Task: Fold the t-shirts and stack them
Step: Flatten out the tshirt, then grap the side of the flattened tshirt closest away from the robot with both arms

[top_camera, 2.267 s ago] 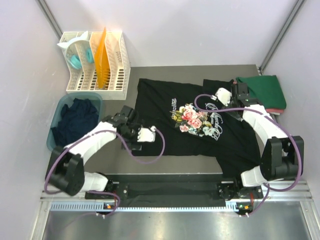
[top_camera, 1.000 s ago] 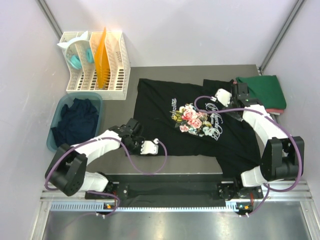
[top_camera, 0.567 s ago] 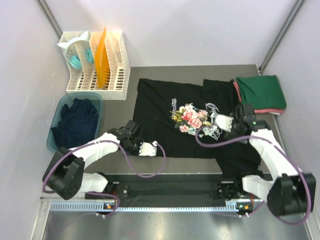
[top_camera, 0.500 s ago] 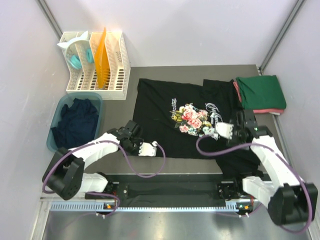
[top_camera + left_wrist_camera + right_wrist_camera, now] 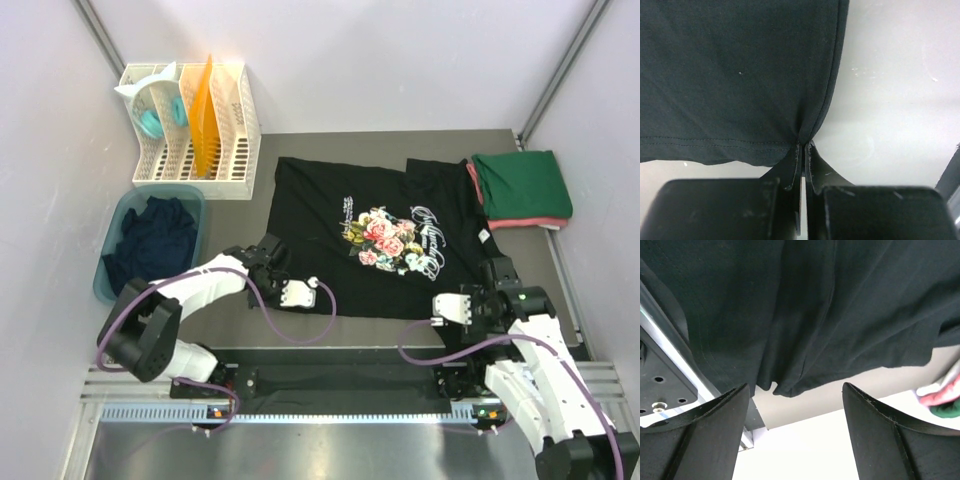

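One hem corner: the left gripper (image 5: 803, 146) pinches it, the black t-shirt (image 5: 730, 75) stretching ahead of it. The right gripper (image 5: 795, 387) gapes open, the shirt's shoulder end just ahead, ungripped.

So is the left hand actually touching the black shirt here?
Touching. The left wrist view shows the left hand shut on the black shirt, with the hem corner bunched between its fingertips.

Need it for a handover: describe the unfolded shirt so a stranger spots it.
On the grey table, look between the teal tub and the folded green shirt. The black t-shirt lies spread there; it alone carries a floral chest print.
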Controlling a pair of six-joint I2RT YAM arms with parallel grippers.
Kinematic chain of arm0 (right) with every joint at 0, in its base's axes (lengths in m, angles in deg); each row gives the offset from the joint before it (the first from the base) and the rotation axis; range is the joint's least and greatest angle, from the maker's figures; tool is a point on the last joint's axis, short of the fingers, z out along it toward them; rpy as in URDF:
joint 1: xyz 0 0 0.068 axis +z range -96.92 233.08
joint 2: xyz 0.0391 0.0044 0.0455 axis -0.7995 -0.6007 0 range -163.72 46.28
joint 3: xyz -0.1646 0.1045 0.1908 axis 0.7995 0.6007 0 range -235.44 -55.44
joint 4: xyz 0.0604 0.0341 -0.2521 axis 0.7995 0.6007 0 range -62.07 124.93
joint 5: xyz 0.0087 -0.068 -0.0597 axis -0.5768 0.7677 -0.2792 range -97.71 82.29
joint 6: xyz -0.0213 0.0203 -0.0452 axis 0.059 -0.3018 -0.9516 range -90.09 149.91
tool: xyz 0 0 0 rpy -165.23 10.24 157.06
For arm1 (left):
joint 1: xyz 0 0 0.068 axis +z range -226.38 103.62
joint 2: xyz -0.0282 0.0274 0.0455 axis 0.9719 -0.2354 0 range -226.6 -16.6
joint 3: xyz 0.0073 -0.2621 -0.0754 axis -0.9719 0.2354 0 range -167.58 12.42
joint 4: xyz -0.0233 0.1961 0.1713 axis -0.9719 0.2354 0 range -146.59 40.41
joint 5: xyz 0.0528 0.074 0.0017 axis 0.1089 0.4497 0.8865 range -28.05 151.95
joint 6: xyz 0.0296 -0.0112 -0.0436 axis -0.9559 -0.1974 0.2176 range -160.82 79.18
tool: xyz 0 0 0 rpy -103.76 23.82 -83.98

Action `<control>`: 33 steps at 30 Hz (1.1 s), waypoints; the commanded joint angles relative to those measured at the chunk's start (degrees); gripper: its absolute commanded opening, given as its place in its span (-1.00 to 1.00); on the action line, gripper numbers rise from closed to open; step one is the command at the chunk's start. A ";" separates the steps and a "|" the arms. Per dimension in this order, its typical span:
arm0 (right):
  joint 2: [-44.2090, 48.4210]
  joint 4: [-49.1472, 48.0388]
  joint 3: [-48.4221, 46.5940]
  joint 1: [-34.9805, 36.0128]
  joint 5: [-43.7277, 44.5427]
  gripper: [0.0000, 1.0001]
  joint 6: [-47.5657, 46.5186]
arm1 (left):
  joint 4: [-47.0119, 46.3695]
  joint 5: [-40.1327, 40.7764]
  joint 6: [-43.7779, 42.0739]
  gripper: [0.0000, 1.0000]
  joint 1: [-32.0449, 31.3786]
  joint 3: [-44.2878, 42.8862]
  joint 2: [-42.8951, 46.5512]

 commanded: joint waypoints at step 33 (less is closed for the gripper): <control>-35.37 -7.59 -13.17 0.22 -2.67 0.41 4.11 | -0.79 5.27 -4.76 -1.00 8.45 -8.67 -5.62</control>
